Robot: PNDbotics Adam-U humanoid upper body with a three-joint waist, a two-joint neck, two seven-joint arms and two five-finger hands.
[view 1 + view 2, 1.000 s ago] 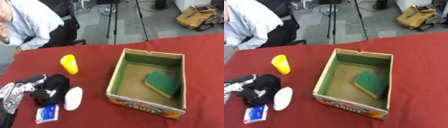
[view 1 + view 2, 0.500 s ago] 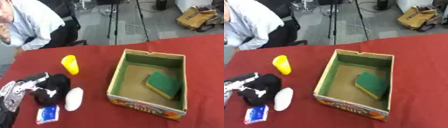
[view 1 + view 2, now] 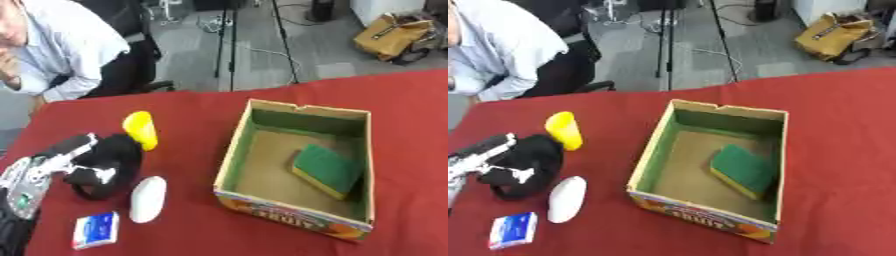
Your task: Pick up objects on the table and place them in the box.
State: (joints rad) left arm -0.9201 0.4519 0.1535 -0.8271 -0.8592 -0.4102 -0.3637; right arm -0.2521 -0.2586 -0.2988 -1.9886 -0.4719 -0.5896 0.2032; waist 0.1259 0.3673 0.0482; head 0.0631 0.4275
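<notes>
An open cardboard box (image 3: 232,150) stands right of centre on the red table, with a green sponge (image 3: 325,170) lying inside it. Left of the box lie a yellow object (image 3: 141,130), a white oval object (image 3: 147,199) and a small blue-and-white packet (image 3: 94,230). My left hand (image 3: 39,167) comes in from the left edge, silver and black, right against a black lump (image 3: 109,162) between the yellow object and the white oval. I cannot make out where the hand ends and the black lump begins, or whether it is held. My right hand shows in neither view.
A person in a light shirt sits at the far left edge of the table (image 3: 201,107), not touching anything on it. Red cloth lies bare to the right of the box and along the far side.
My left hand and the black lump have shifted slightly away from me, toward the yellow object. The other things have stayed put.
</notes>
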